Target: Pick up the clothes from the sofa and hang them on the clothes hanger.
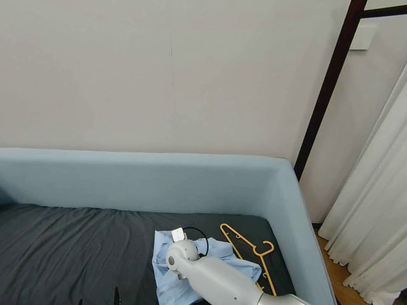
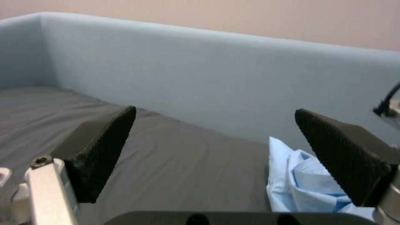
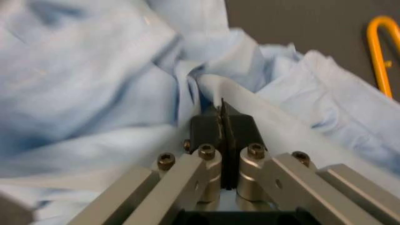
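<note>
A crumpled light blue shirt [image 1: 219,254] lies on the sofa's dark grey seat [image 1: 76,248] near its right end. A yellow hanger [image 1: 253,251] rests on the seat just right of the shirt. My right arm [image 1: 216,276] reaches down onto the shirt. In the right wrist view my right gripper [image 3: 222,115] is shut, its fingertips pinching a fold of the shirt [image 3: 93,79]. My left gripper [image 2: 218,150] hovers low over the seat, open and empty, with the shirt [image 2: 303,183] off to one side. Its dark fingertips [image 1: 116,296] peek in at the head view's bottom edge.
The sofa has a pale blue backrest [image 1: 140,181] and a right armrest [image 1: 292,222]. A dark rack pole [image 1: 324,89] rises behind the sofa's right end, against the wall. White curtains [image 1: 375,222] hang at the far right.
</note>
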